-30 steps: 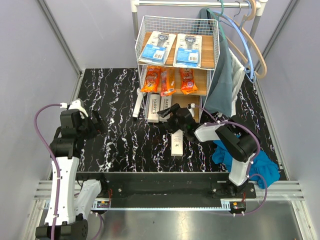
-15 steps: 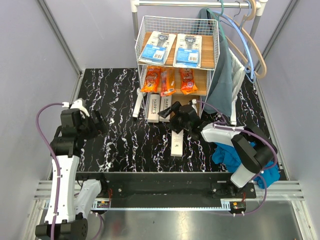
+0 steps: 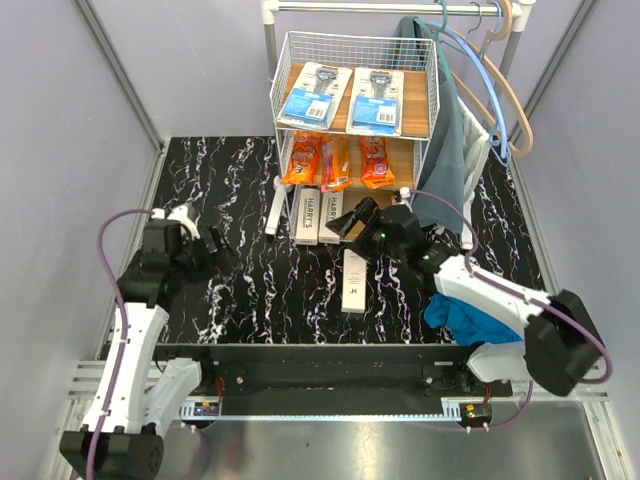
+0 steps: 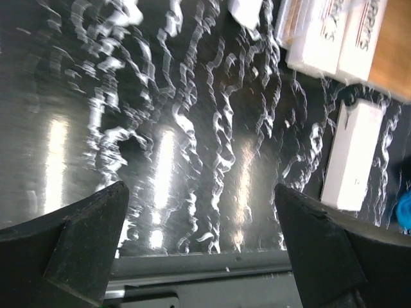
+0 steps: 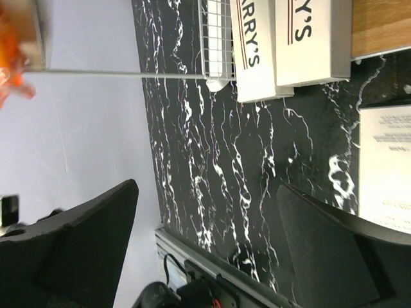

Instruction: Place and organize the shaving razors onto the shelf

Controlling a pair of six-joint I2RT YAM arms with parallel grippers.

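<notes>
The shelf stands at the back. Its top board holds two blue blister cards, its middle board three orange bags, and its bottom board two white HARRY'S boxes. These boxes also show in the right wrist view. One white box lies loose on the table in front of the shelf; it also shows in the left wrist view and in the right wrist view. A long thin white object lies left of the shelf. My right gripper is open and empty above the loose box, at the bottom board. My left gripper is open and empty at the left.
A white clothes rail with hangers and a grey-green garment stands right of the shelf. A blue cloth lies at the near right under my right arm. Grey walls close in both sides. The black marble table top ends at a metal rail in front.
My right arm has stretched out and its gripper has shifted a little right and up. My left gripper has moved right toward the table's middle.
</notes>
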